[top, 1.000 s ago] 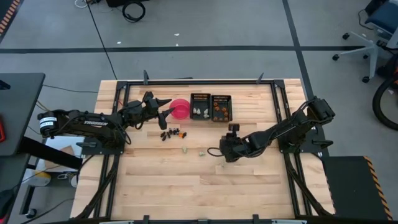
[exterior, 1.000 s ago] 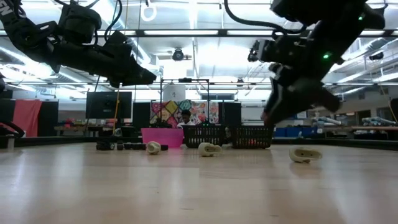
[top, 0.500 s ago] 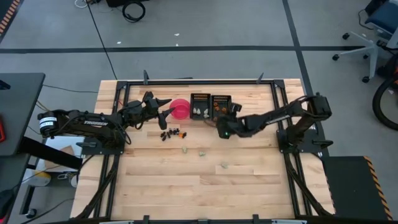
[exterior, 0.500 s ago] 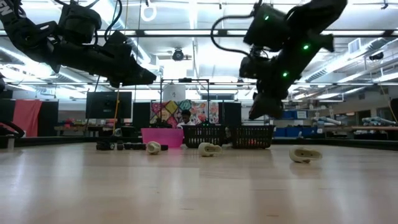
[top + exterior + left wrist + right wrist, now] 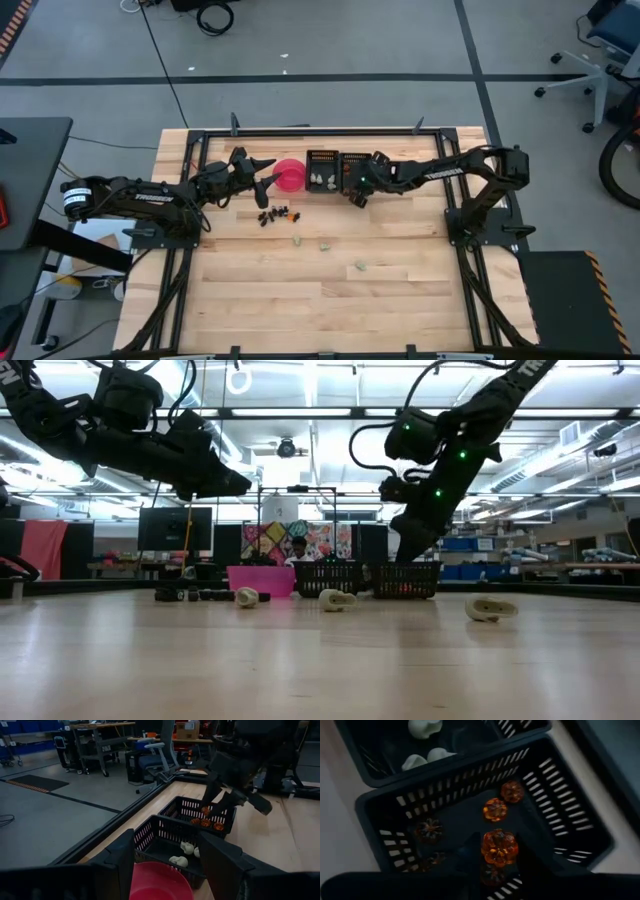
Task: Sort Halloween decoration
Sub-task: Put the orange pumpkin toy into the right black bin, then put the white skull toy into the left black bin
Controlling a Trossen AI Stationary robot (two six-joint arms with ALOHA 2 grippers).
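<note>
My right gripper (image 5: 356,191) hangs over the right black tray (image 5: 367,160) and is shut on a bright orange pumpkin piece (image 5: 499,847). That tray holds several orange pieces (image 5: 495,810). The left black tray (image 5: 310,158) holds pale pieces (image 5: 319,181). My left gripper (image 5: 262,176) is open and empty above the pink bowl (image 5: 290,174). Dark pieces (image 5: 270,215) lie on the table near the bowl. Three pale pieces (image 5: 326,245) lie nearer the table's middle. My right gripper pinches the orange pumpkin piece by its two sides (image 5: 488,848) between its two fingers. The fingers come from above, pointing down into the right tray. The piece is lifted clear, above the tray's floor.
A black frame (image 5: 300,131) runs around the table's edges. The bowl and both trays stand in a row at the far middle. Bare wood (image 5: 300,300) lies toward the near edge. A person (image 5: 297,550) shows far behind the table in the low view.
My right gripper has gone from the table's middle, beside the pale pieces, toward the far edge, and now stands over the right tray with the orange piece. The pale piece it stood over shows again on the table.
</note>
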